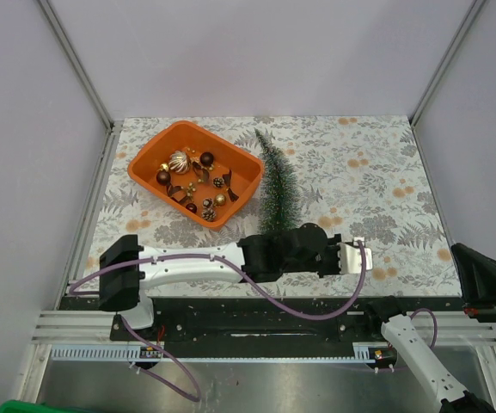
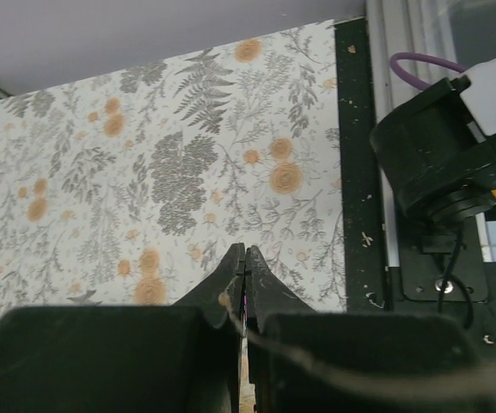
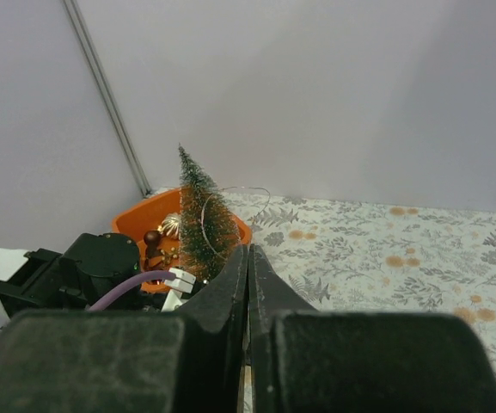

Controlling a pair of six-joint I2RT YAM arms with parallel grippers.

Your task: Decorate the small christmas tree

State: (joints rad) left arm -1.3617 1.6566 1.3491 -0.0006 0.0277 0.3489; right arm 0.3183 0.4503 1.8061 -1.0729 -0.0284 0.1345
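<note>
The small christmas tree (image 1: 275,185) stands upright on the floral table, just right of the orange tray (image 1: 157,151); it also shows in the right wrist view (image 3: 200,224). A thin wire (image 3: 241,188) loops past the tree's upper part. My left gripper (image 1: 355,251) reaches across in front of the tree's base, shut on the thin wire with a small bead (image 2: 223,298); its closed tips show in the left wrist view (image 2: 245,249). My right gripper (image 1: 464,254) sits at the table's near right edge, shut (image 3: 248,249), pointing toward the tree.
The orange tray (image 3: 140,219) holds several ornaments (image 1: 179,162): dark red and gold balls, pine cones, ribbons. The left arm's black wrist (image 3: 93,267) lies between my right gripper and the tray. The right arm's base (image 2: 437,155) stands on the black rail. Walls close in at the back and sides.
</note>
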